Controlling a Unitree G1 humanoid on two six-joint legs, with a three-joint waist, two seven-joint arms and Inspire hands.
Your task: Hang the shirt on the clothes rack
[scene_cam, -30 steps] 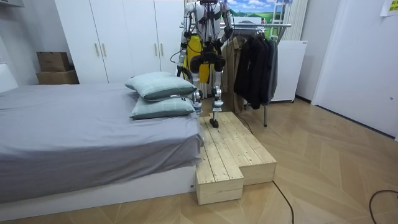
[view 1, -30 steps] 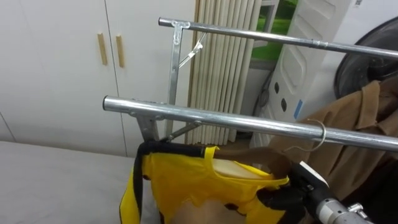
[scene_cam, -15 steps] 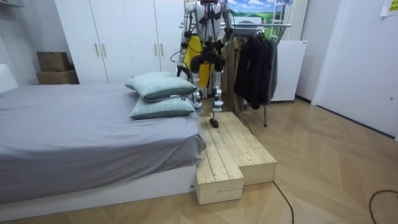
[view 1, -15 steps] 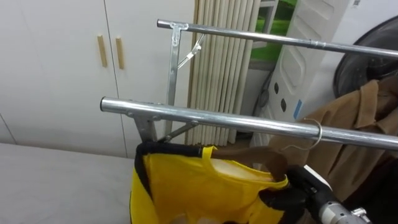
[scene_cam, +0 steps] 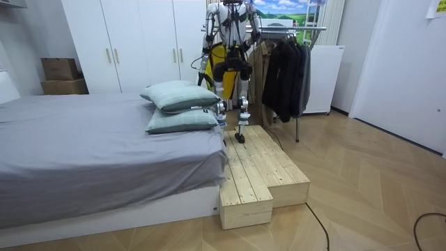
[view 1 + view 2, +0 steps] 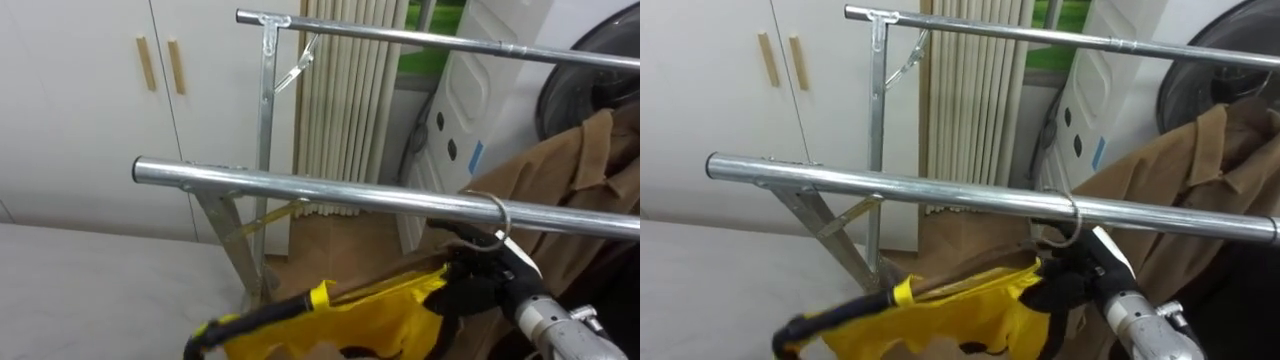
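A yellow garment (image 6: 370, 315) with black trim hangs tilted on a hanger, its left end sagging low. The hanger's metal hook (image 6: 492, 215) sits over the near steel rail (image 6: 320, 190) of the clothes rack. My right hand (image 6: 478, 285) is just below the hook, against the hanger's neck and the garment's right shoulder; its black fingers are in view. In the room view I stand at the rack, between it and the bed, with the yellow garment (image 5: 219, 56) in front of me.
A second rail (image 6: 420, 37) runs higher and further back. A brown coat (image 6: 590, 170) hangs on the right, close to my right arm. White wardrobe doors (image 6: 90, 110) are on the left. The room view shows dark coats (image 5: 286, 73), a bed (image 5: 83, 153) and a wooden platform (image 5: 261, 174).
The garment's left end has dropped, so the hanger now tilts. My right hand has risen closer to the hook. The eye view has shifted a little.
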